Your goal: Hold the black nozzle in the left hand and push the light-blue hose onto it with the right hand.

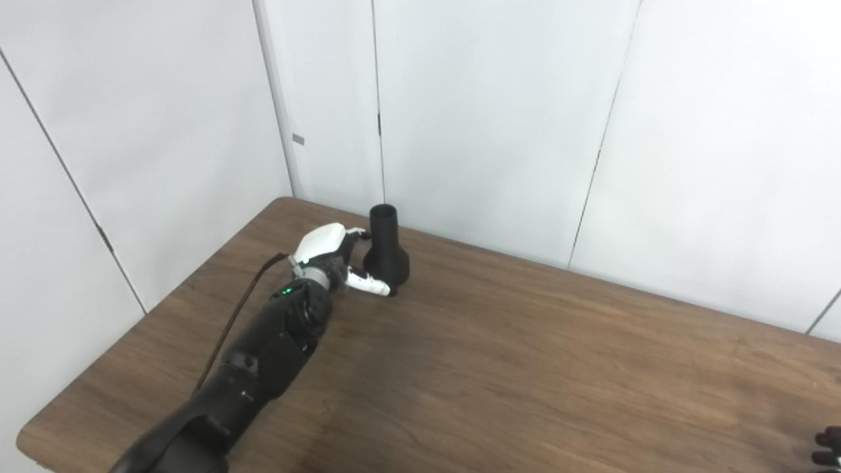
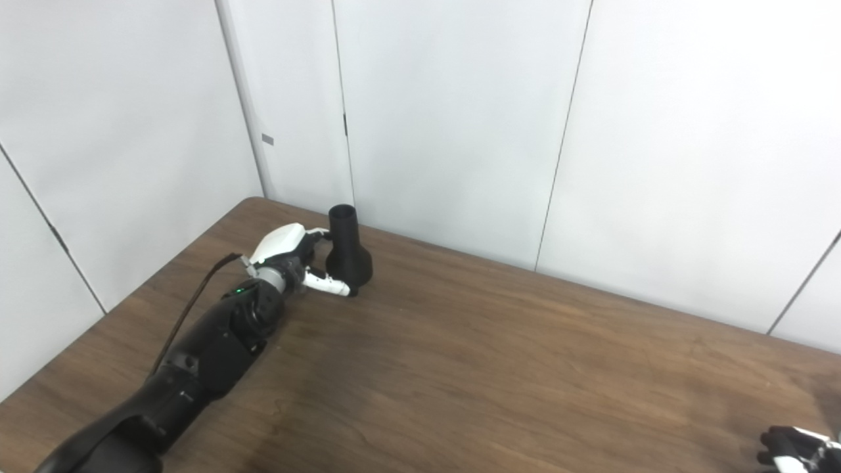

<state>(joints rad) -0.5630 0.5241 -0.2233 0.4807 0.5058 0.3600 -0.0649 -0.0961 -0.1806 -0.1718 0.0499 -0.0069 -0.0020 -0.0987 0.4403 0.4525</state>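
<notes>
While the black nozzle (image 1: 386, 253) stands upright on the wooden table (image 1: 525, 368), near its far corner, my left hand (image 1: 332, 253) is spread around it, thumb against its flared base. My right hand (image 2: 798, 450) sits far from the nozzle; I cannot tell its grip.

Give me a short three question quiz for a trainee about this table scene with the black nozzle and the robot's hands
1. True or false: the black funnel-shaped nozzle lies on its side on the brown wooden table.
2. Which hand is at the nozzle? A) left hand B) right hand C) both
3. Fill in: the light-blue hose is ____ in both views.

Key:
1. False; it stands upright, wide end down.
2. A; its thumb and fingers sit either side of the nozzle's base, though a firm grip cannot be confirmed. The right hand shows only at the lower right corner.
3. Not visible.
</notes>
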